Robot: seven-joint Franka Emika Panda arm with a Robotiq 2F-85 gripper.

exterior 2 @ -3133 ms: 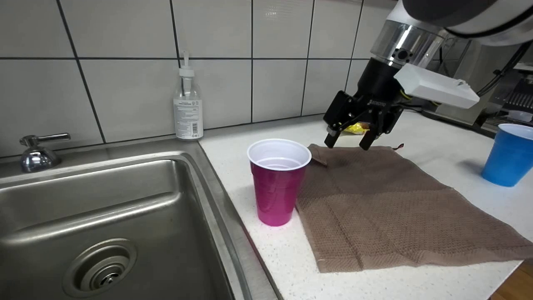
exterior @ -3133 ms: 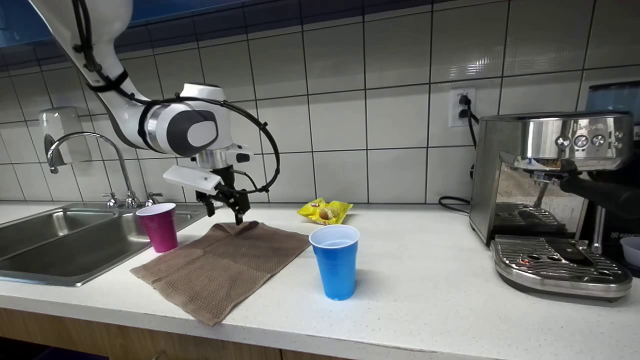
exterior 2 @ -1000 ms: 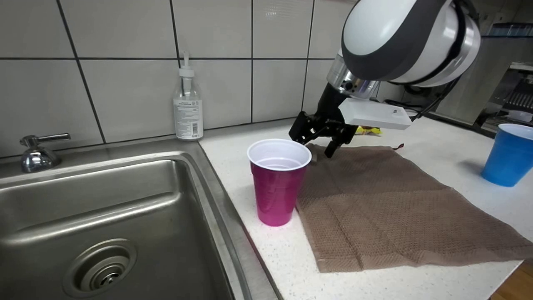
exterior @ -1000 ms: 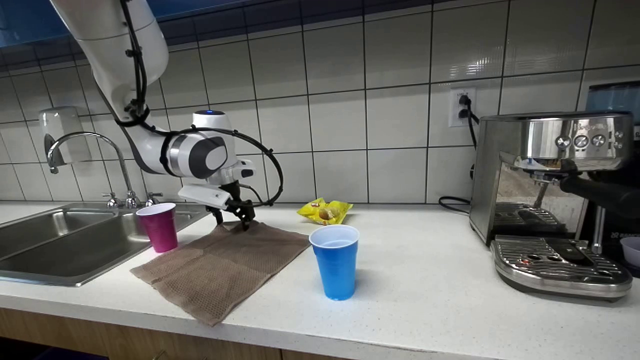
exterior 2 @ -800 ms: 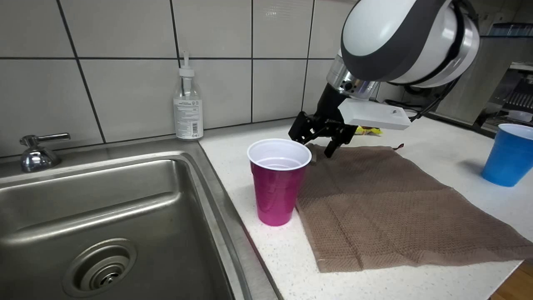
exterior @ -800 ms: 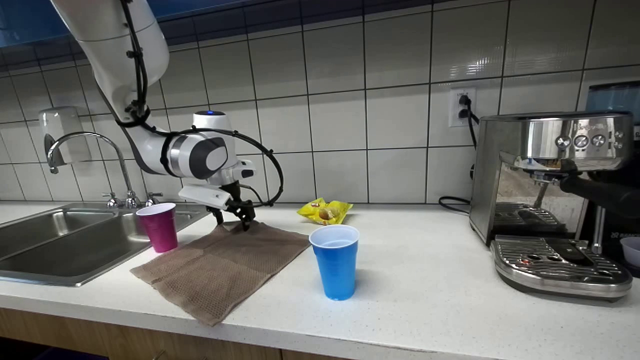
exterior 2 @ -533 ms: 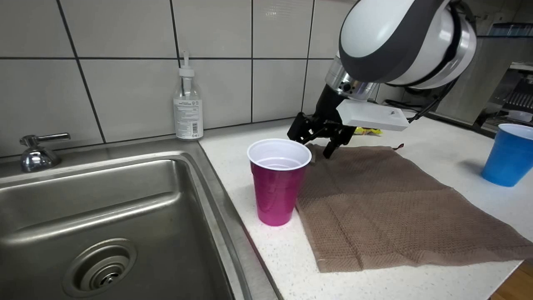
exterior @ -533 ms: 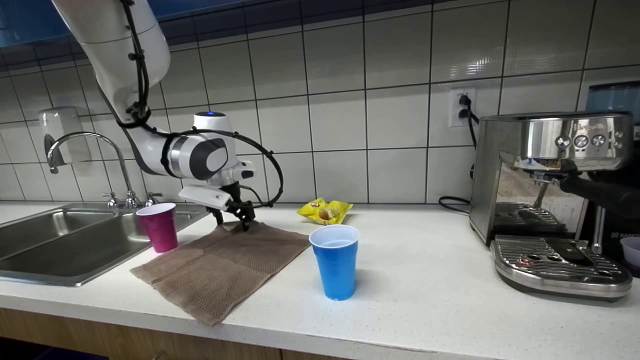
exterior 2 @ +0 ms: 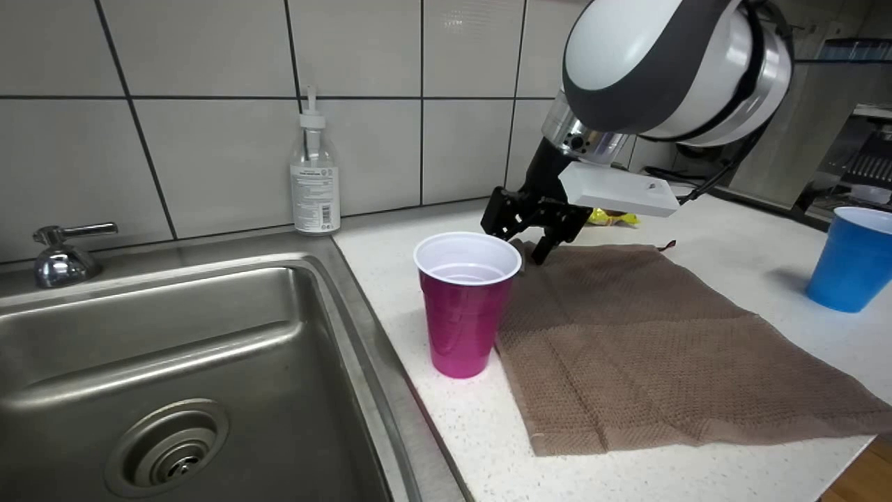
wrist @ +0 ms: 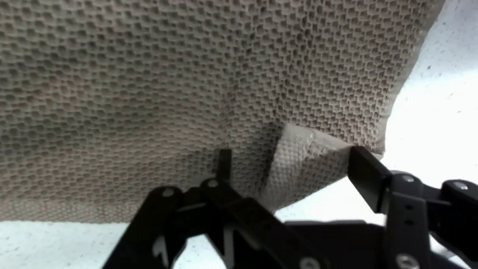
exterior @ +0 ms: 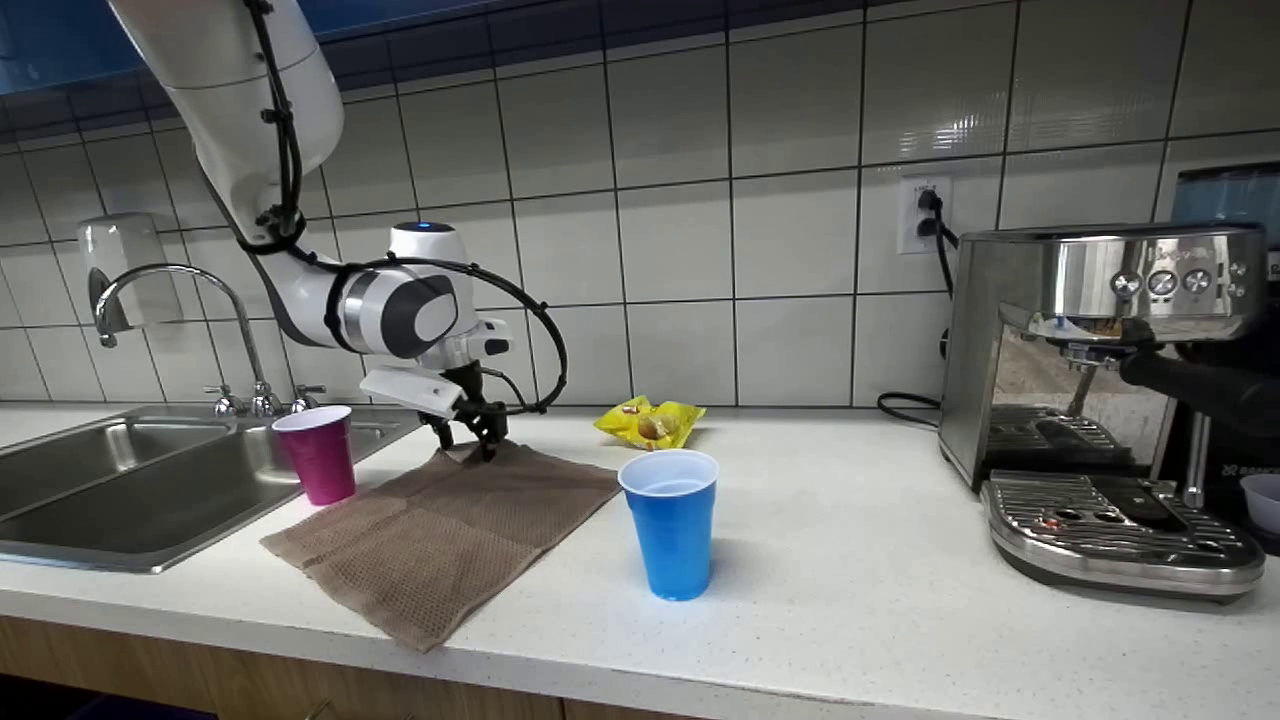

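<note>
Shallow bite risks a slip

On the desk [exterior: 850, 560], just beside the sink [exterior 2: 369, 348], your brown towel [exterior 2: 662, 362] lies spread out. Near the sink's back corner, your claw [wrist: 290, 151] stands parted, nothing clenched. Hard by the sink stands the magenta cup [exterior 2: 461, 321]; the towel's folded corner [wrist: 293, 160] sits between your fingers [wrist: 368, 177]. Close too high and that fold could slip; drag toward the sink and the cup could topple
</note>
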